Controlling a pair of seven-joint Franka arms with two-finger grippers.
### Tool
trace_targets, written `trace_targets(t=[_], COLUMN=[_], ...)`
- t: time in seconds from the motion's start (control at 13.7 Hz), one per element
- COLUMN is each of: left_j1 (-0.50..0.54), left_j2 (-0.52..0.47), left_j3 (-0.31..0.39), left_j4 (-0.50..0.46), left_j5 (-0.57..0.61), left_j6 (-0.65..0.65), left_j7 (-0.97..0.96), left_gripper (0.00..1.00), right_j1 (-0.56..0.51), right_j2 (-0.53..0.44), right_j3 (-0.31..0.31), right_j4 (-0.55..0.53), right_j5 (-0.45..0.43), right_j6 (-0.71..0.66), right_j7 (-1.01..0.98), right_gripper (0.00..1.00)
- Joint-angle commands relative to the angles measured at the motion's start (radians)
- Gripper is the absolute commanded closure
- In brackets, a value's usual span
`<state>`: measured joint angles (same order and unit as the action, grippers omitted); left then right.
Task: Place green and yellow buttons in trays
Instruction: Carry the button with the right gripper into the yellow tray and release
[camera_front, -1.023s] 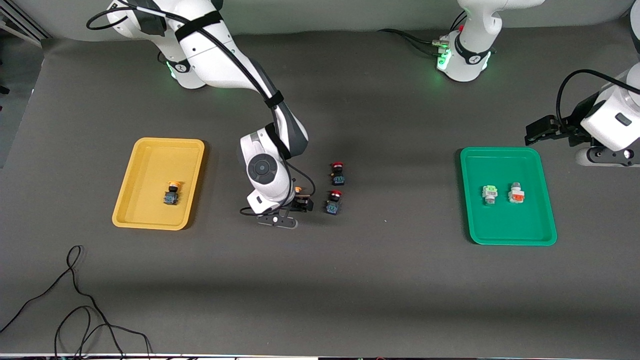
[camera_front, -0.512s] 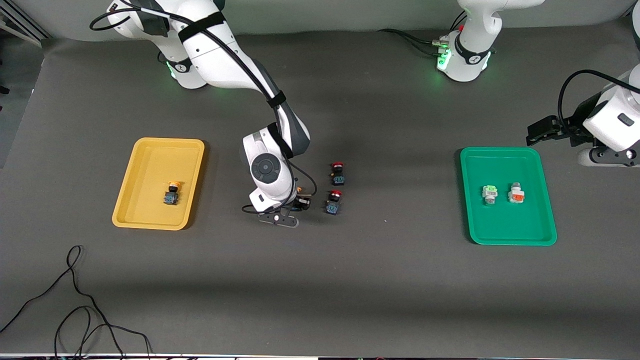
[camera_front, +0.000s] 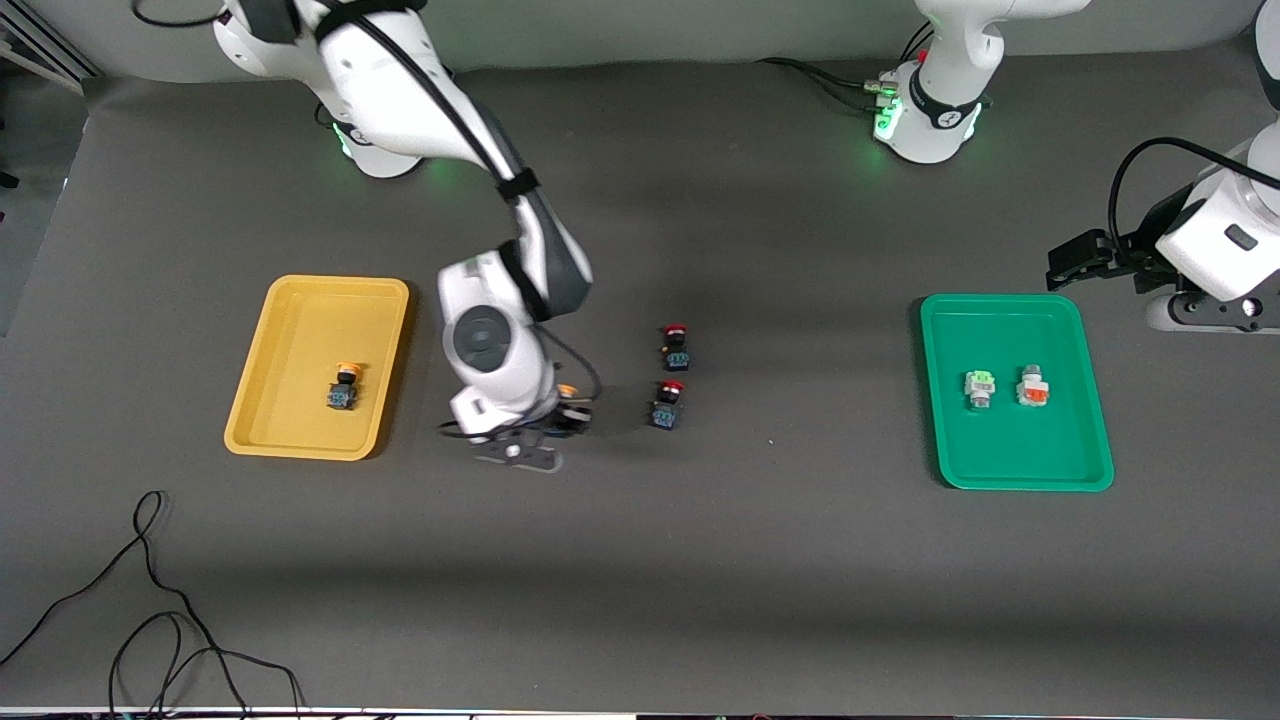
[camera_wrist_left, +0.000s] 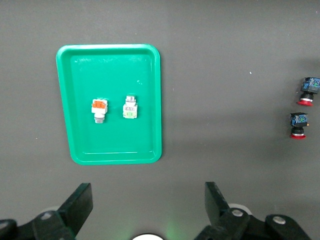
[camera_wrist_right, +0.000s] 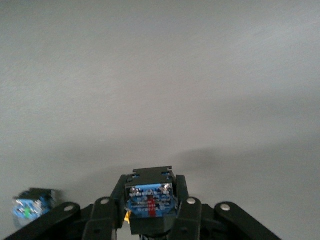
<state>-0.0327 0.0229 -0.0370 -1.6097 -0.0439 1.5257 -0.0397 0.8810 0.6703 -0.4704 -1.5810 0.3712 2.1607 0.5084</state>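
Between the shallow yellow plastic tray (camera_front: 318, 367) and the two red-capped black switches (camera_front: 671, 389), the right gripper (camera_front: 560, 418) hangs just above the dark grey tabletop (camera_front: 640, 580), clamped on a small blue-black push-button with a yellow-orange cap (camera_front: 567, 392). The wrist view shows the blue body (camera_wrist_right: 149, 198) squeezed between both fingers, terminals facing the camera. My read: carry phase, headed for the yellow tray, where a matching yellow-capped button (camera_front: 345, 387) already lies.

Well off toward the left arm's end from the yellow tray sits the shallow green plastic tray (camera_front: 1015, 470). It holds a white-grey button with a light green part (camera_front: 979, 388) and, just beside it, a white-grey one with an orange part (camera_front: 1033, 386). The left gripper (camera_front: 1075, 258) waits, fingers spread wide, up off that tray's corner nearest the bases.

The red-capped pair stay out, presumably because they match neither tray.

Surface is a plain matte mat. A loose black cable (camera_front: 150, 600) loops on it, nearer the front camera than the yellow tray. Green status lights glow at both bases.
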Motion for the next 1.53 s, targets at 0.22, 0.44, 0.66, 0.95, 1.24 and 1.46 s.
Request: trace_targets(t=[0.22, 0.44, 0.66, 0.95, 1.24, 1.46], left_j1=[-0.021, -0.020, -0.021, -0.024, -0.026, -0.026], left_j2=[-0.015, -0.015, -0.015, -0.012, -0.006, -0.005], left_j3=[0.016, 0.017, 0.016, 0.016, 0.014, 0.014], left_j4=[0.010, 0.013, 0.014, 0.014, 0.022, 0.031], left_j5=[0.057, 0.059, 0.061, 0.061, 0.062, 0.061], left_j6=[-0.006, -0.009, -0.007, 0.002, -0.002, -0.001], left_j7=[0.003, 0.003, 0.003, 0.001, 0.004, 0.004], left_gripper=[0.00, 0.00, 0.00, 0.00, 0.00, 0.00], right_j1=[-0.001, -0.055, -0.178, -0.217, -0.218, -0.206], right_j2=[-0.161, -0.159, -0.149, -0.104, -0.002, -0.017], right_j3=[-0.287, -0.404, -0.404, -0.392, -0.389, -0.389], right_j4=[-0.066, -0.184, -0.260, -0.405, -0.429, -0.428], right_j5=[0.008, 0.021, 0.054, 0.102, 0.322, 0.322], right_j6=[-0.291, -0.253, -0.190, 0.032, 0.087, 0.073], right_j7=[-0.443, -0.758, -0.950, -1.030, -1.179, -1.182], right_gripper=[1.00, 1.00, 1.00, 1.00, 1.00, 0.00])
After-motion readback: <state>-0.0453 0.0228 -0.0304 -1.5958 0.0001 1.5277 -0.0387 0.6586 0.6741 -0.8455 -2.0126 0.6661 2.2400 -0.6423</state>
